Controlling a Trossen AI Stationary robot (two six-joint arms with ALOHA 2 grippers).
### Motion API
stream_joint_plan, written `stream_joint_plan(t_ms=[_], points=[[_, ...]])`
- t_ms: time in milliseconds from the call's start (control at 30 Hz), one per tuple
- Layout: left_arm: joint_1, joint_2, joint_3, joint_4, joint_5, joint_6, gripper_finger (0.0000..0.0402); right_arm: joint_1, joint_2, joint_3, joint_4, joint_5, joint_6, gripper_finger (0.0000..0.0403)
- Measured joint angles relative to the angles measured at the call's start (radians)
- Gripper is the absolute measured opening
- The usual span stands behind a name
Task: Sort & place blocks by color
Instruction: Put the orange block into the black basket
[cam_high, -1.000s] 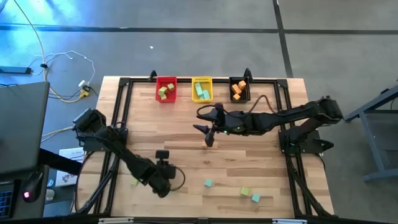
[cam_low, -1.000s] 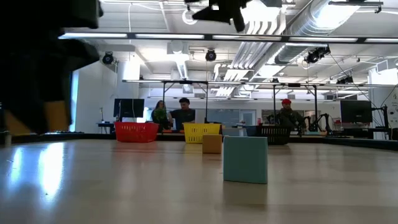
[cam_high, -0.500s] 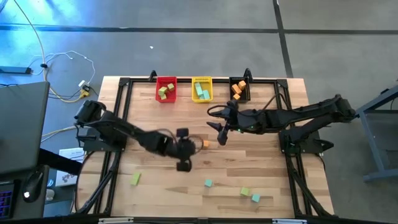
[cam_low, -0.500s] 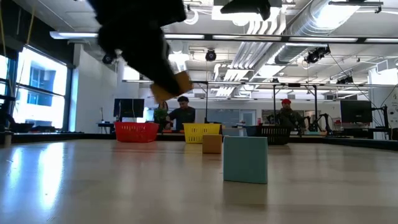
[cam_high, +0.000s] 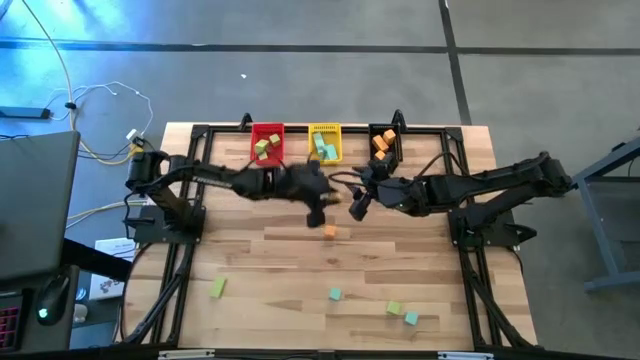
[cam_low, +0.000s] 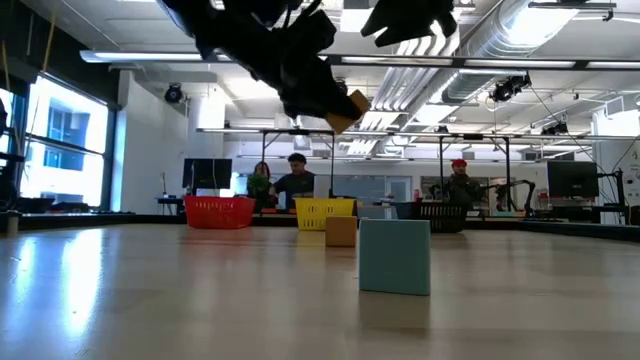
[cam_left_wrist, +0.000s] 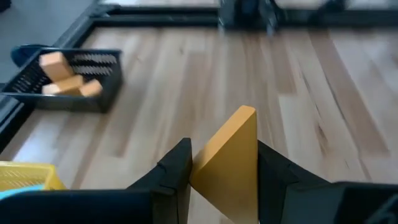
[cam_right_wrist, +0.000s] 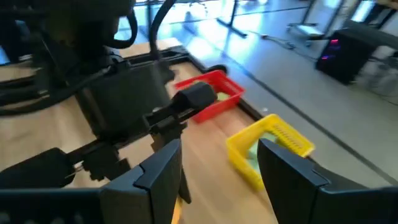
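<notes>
Orange block (cam_left_wrist: 231, 163) is pinched between the fingers of my left tool (cam_high: 318, 203), which hangs above mid-bench, clear of the surface. Black bin (cam_high: 385, 146), already carrying orange pieces, lies toward 1 o'clock from that tool in the high view, at the far edge of the bench (cam_high: 400, 270). I judge the coming move turns on this bearing: the left arm is the loaded one and sits nearer the yellow bin than the red bin (cam_high: 267, 144) or that bin.

My right tool (cam_high: 358, 200) hovers just beside the left at its 3 o'clock, fingers spread, empty, partly across the path to the black bin.

One orange cube (cam_high: 329, 232) rests on the bench below the left tool. Loose blocks lie toward 6 o'clock: a light green bar (cam_high: 217, 288) and a teal cube (cam_high: 335, 294).

The held block sticks out past the fingers.
</notes>
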Motion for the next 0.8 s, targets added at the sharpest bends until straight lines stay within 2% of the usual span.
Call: stream_joint_plan(t_ms=[100,233,433,600,800], points=[[0.062,0.000,0.000,0.057,0.071,-0.051,0.0098,-0.021,0.000,0.000,-0.003,0.042,0.019,0.0197],[0.121,0.000,0.000,0.111,0.141,-0.103,0.0098,-0.050,0.000,0.000,-0.005,0.044,0.026,0.0197],[0.206,0.000,0.000,0.181,0.119,-0.150,0.0098,-0.089,0.000,0.000,-0.002,0.043,0.027,0.0197],[0.262,0.001,0.000,0.318,0.110,-0.227,0.0098,-0.129,0.000,0.000,-0.002,0.041,0.045,0.0197],[0.296,0.001,0.000,0.439,0.110,-0.242,0.0098,-0.188,0.000,0.000,-0.009,0.040,0.022,0.0197]])
